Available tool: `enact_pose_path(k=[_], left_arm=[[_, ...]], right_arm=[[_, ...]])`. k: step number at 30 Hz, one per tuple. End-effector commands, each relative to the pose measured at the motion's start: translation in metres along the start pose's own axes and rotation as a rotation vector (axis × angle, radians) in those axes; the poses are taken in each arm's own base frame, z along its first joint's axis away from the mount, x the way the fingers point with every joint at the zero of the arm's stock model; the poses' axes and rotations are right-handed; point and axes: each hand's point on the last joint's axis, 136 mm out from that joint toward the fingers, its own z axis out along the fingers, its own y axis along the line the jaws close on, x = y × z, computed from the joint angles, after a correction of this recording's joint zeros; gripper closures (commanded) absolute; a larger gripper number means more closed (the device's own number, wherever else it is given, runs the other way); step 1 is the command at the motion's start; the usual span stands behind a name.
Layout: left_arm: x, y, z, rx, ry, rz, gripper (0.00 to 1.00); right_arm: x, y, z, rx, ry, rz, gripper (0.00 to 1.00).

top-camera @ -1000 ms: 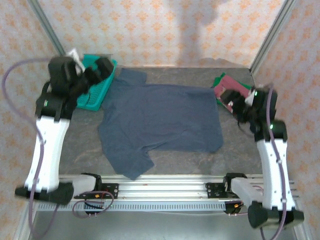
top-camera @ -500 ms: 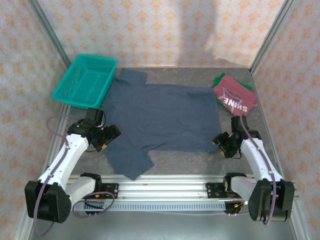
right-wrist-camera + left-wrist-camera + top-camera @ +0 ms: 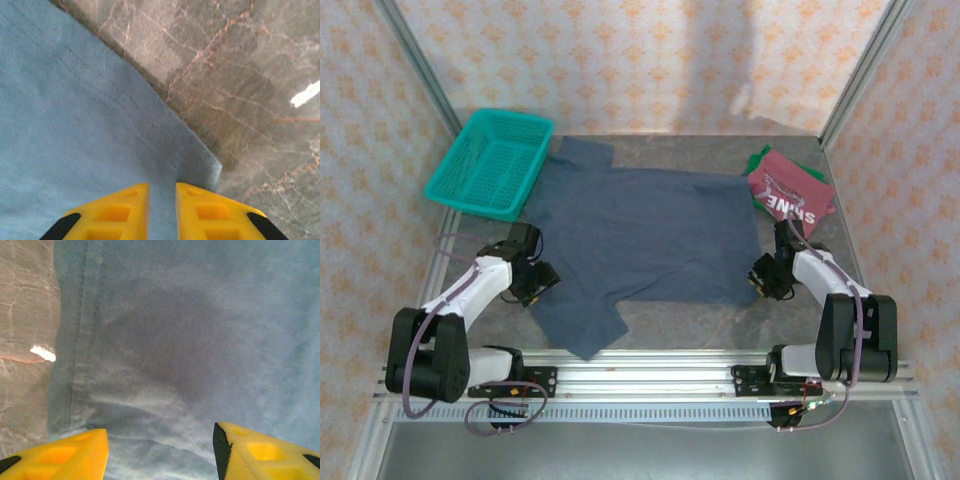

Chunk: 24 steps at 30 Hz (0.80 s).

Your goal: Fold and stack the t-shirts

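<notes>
Left tool [image 3: 160, 440]: about half open, blue t-shirt [image 3: 640, 235] right under it.
Right tool [image 3: 162, 192]: nearly pressed together at that shirt's corner; pinching or not, cannot tell.
Red t-shirt [image 3: 788, 195]: beyond the right tool.

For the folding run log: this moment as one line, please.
slate-blue shirt: spread flat | left claw: open over its left edge | right claw: nearly closed at near-right corner, grip unclear | red shirt: far right, atop green shirt

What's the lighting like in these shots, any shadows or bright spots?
Left wrist: a dark shadow on the slate-blue t-shirt, a white spot on the table. Right wrist: another bright streak on the table. Top external: soft shadows on the wallpaper.
</notes>
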Motion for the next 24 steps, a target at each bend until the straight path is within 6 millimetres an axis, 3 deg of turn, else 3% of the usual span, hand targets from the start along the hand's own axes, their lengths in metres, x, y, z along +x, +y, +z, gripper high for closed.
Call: enact_pose_path(k=[1,9,14,17,19,21,24], left_arm=[[-0.015,0.000,0.016,-0.043,-0.030,0.009,0.43],[-0.059,-0.033,0.052,-0.119,0.009,0.091,0.47],[-0.090,-0.063,0.049,-0.121,0.007,0.138,0.48],[-0.098,-0.077,0.037,-0.082,-0.011,0.150,0.39],[-0.097,-0.083,0.020,-0.048,-0.014,0.154,0.22],[-0.091,-0.090,-0.009,0.013,-0.036,0.151,0.14],[-0.067,-0.082,-0.053,0.081,-0.057,0.141,0.08]], right_arm=[[-0.021,0.006,0.003,0.010,-0.064,-0.006,0.80],[-0.046,0.027,0.020,0.022,-0.059,0.014,0.81],[-0.065,0.041,0.025,0.044,-0.057,0.005,0.78],[-0.071,0.051,0.024,0.029,-0.056,-0.007,0.72],[-0.070,0.060,0.016,-0.003,-0.043,-0.020,0.60],[-0.066,0.065,0.002,-0.037,-0.047,-0.040,0.47],[-0.055,0.072,-0.027,-0.098,-0.055,-0.084,0.36]])
